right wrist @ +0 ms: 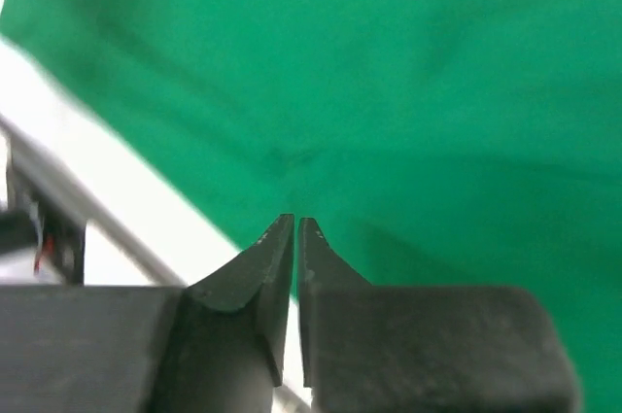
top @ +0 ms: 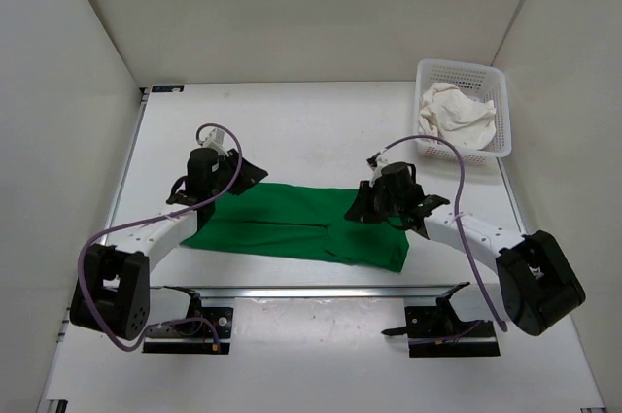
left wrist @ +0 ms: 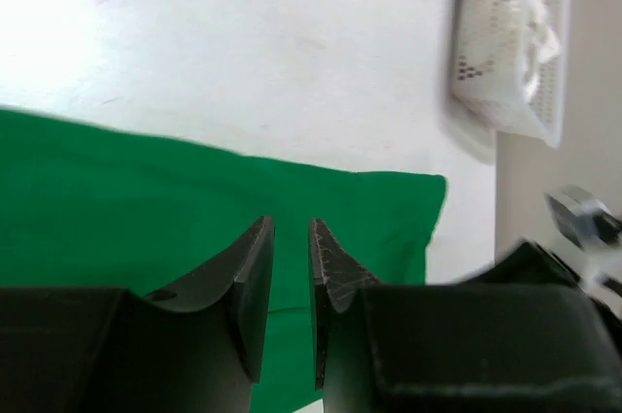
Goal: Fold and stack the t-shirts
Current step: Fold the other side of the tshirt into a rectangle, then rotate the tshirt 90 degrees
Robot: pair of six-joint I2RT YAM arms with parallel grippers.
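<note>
Only one marking shows: a small dark tag (top: 165, 88) at the far left corner of the table (top: 311, 131), with print too small for me to read.

The green t-shirt (top: 292, 223) lies mid-table as a long band running left to right. Its near edge is close to the metal rail (top: 321, 292) in front of the arm bases. The cloth is bright and plain. A fold line runs along its length, there are soft wrinkles, and its right end is cut at a slant.

The left gripper (left wrist: 292, 228) hangs over the band's far left part. In my left wrist view its fingers (left wrist: 248, 277) stand a narrow gap apart, and I see nothing clamped between them.

The right gripper (right wrist: 294, 223) is at the shirt's right part, tips pointing at the cloth near its near edge. Its fingers (right wrist: 262, 267) are almost together, with only a hairline slit between them. Creases in the green fabric gather just ahead of the tips, but I cannot tell whether any cloth is pinched.

The off-white t-shirt (top: 452, 117) sits crumpled in the white mesh basket (top: 462, 68) at the far right corner, well apart from both grippers.
</note>
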